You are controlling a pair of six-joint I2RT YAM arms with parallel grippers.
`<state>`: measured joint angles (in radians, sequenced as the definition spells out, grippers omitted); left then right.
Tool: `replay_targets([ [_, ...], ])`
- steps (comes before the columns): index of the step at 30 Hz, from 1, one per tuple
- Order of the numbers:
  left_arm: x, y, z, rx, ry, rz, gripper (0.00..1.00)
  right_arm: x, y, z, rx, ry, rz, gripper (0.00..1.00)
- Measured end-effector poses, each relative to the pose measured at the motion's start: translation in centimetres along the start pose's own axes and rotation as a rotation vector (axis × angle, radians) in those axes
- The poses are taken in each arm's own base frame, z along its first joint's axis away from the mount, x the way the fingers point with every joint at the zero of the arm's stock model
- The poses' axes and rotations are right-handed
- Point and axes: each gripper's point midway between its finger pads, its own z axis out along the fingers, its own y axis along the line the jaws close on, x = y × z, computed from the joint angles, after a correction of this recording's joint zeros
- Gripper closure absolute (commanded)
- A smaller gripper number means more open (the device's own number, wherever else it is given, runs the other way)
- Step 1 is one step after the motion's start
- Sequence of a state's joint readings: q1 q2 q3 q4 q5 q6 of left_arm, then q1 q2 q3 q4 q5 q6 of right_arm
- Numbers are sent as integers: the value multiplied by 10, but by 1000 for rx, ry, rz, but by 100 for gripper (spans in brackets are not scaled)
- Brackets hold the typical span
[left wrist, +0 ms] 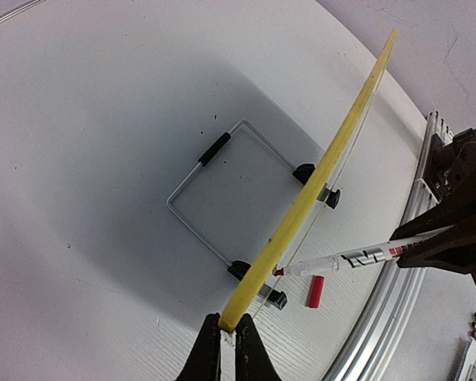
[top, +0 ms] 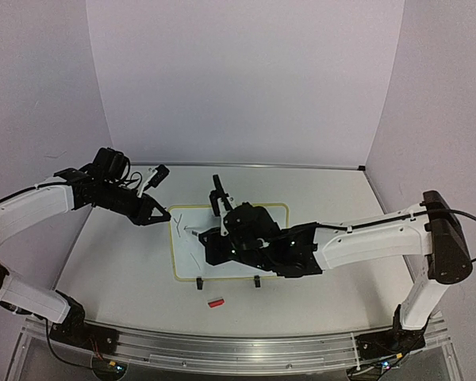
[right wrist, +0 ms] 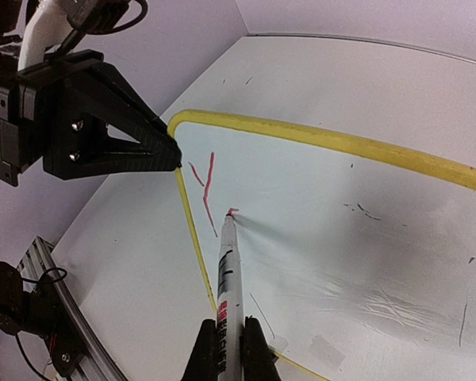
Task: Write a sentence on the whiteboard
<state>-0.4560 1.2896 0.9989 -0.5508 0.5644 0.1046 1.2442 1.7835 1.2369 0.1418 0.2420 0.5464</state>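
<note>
The whiteboard (top: pixel 238 218), white with a thin yellow frame, sits mid-table on two black clip feet (top: pixel 256 281). My left gripper (top: pixel 166 216) is shut on its left edge; in the left wrist view the gripper (left wrist: pixel 222 332) pinches the yellow frame (left wrist: pixel 317 182), seen edge-on. My right gripper (right wrist: pixel 226 337) is shut on a white marker (right wrist: pixel 227 274). The marker's red tip touches the board (right wrist: pixel 357 238) just right of a red "Y" stroke (right wrist: pixel 207 182), the only writing of the sentence, with a tiny new mark at the tip. The right gripper (top: pixel 210 236) hovers over the board's left part.
A red marker cap (top: pixel 215 302) lies on the table in front of the board, and it also shows in the left wrist view (left wrist: pixel 315 291). A wire stand (left wrist: pixel 198 190) lies under the board. A metal rail (top: pixel 222 345) runs along the near edge. Walls enclose the back and sides.
</note>
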Motion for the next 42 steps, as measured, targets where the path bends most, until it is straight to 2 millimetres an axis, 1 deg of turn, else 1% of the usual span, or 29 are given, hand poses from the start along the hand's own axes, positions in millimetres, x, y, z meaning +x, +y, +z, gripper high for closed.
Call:
replay_targets([
  [13, 0, 0, 0, 0, 1, 1, 100, 7, -1, 2, -2, 22, 10, 100],
  [25, 0, -1, 0, -1, 1, 2, 100, 7, -3, 0, 6, 28, -7, 100],
  [34, 0, -1, 0, 0, 1, 3, 100, -5, -4, -11, 18, 8, -15, 100],
  [42, 0, -1, 0, 0, 1, 2, 100, -7, -4, -12, 22, 2, -32, 100],
])
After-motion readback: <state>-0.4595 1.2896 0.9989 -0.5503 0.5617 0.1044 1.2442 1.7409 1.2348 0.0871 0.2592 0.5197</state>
